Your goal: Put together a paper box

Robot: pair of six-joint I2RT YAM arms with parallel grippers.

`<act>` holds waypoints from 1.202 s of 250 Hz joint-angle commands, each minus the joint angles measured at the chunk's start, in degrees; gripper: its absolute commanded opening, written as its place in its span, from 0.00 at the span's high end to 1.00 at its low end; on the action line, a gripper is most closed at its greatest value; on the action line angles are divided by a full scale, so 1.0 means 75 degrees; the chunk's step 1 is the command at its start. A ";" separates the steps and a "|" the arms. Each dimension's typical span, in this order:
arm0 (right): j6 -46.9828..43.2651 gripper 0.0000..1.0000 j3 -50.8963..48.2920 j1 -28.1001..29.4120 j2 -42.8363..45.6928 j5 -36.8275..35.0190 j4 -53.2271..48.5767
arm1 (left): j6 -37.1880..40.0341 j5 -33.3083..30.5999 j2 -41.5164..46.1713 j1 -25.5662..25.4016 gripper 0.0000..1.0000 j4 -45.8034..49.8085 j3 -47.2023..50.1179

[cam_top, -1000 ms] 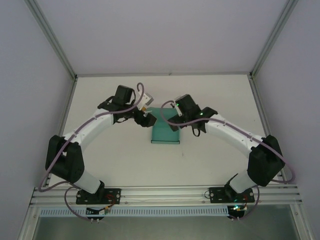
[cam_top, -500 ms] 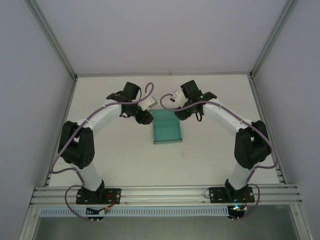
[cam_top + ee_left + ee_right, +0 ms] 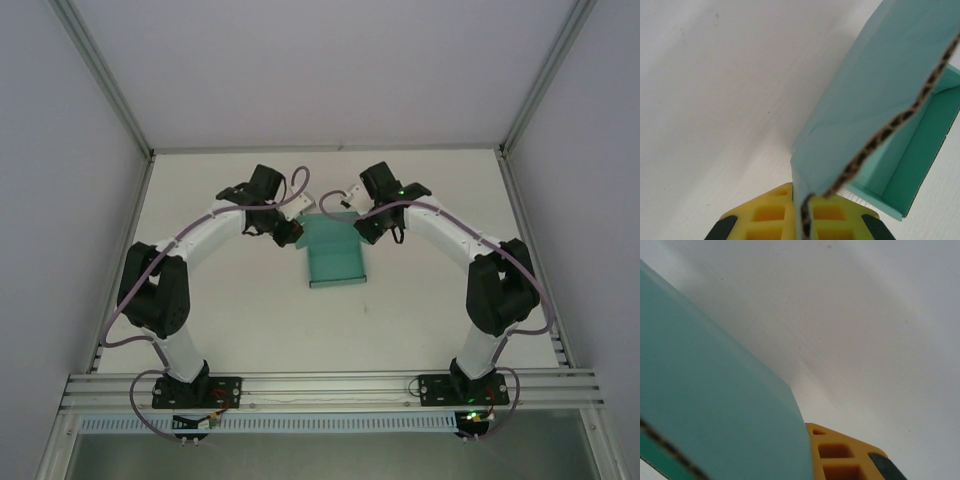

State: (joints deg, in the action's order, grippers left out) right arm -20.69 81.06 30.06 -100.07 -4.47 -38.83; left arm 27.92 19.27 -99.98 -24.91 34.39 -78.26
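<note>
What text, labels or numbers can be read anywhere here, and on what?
None readable.
paper box: plain teal card, no print inside or out, also in both wrist views.
left gripper: bare yellow plastic, no marking.
arm bases: any label is too small to read from the top view.

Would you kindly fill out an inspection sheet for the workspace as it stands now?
Surface: white table, bare around the box.
Job's things: teal box at mid-table, walls up, one flap raised at its far end.
Clutter: nothing seen.
Grippers: left gripper has the flap's edge between its fingers; right gripper lies against the card, grip unclear.
Cables: purple cables run along both arms, clear of the box.
Surroundings: pale walls; aluminium rail at the near edge.
</note>
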 commanded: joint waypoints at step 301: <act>0.7464 0.97 -0.0948 0.0848 -0.0184 -0.2015 0.3850 | -0.6235 -0.2991 -0.0396 -0.1675 1.00 -0.4095 0.1258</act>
State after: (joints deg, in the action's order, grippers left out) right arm 36.42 78.35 32.95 -104.03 -22.35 -22.68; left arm -18.44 -7.99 -105.65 -35.20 4.36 -73.41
